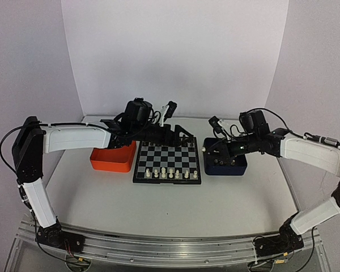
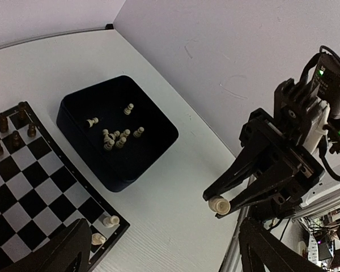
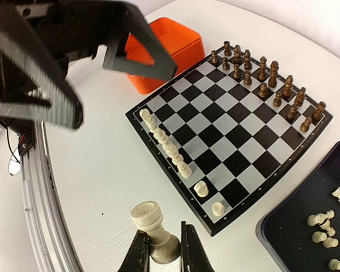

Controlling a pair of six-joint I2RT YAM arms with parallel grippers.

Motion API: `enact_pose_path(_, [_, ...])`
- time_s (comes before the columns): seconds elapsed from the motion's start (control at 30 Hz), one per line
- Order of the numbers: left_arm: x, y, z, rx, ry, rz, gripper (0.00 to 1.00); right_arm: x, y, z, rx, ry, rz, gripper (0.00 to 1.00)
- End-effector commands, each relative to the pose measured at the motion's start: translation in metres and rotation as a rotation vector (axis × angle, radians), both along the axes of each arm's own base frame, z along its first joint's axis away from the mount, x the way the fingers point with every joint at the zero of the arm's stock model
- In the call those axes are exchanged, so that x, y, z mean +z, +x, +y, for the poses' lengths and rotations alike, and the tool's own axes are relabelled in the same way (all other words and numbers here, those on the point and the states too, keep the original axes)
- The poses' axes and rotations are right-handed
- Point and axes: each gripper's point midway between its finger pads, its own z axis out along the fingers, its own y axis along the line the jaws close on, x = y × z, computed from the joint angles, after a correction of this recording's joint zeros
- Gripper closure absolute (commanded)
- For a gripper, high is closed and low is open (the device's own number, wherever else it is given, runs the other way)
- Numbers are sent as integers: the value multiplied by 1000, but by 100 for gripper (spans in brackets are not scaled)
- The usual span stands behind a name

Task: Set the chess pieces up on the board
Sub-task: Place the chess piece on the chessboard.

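— What is shown from above?

— The board (image 1: 167,154) is found at mid-frame on the white table (image 1: 158,215), and wide bare room is left below it. An orange tray (image 1: 110,160) is set just beside its left edge and a dark blue tray (image 1: 226,165) just beside its right edge. A row of cream chess pieces (image 1: 165,172) is lined along the lower edge. The left gripper (image 1: 178,133) is held over the upper edge. The right gripper (image 1: 209,148) is seen at the dark blue tray's left rim. What lies in the orange tray cannot be told.

— And from the left wrist?

— The left gripper's fingers (image 2: 62,249) are spread wide at the bottom corners, with nothing held between them. A loose cluster of cream pieces is scattered in the dark blue tray. At the right of the frame, a cream rook (image 2: 219,205) is seen clamped in the right gripper.

— From the right wrist?

— The rook is gripped by its base at the bottom centre, tilted, against bare table. Cream pieces are ranged along the board's left-hand edge and dark pieces (image 3: 266,79) along the upper-right edge. More cream pieces are seen in the dark blue tray at lower right.
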Motion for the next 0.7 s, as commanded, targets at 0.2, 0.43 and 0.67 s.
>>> enact_pose_path(0.2, [6,-42,-31,-136,-57,138,16,28,10,6,-14,76,-166,100])
enact_pose_path(0.43, [-3,-38,-43,-116,-46,181,28,24,5,14,35,74,-170,100])
enact_pose_path(0.67, [3,-35,-42,-86,-86,185,39,12,1,18,56,42,-160,100])
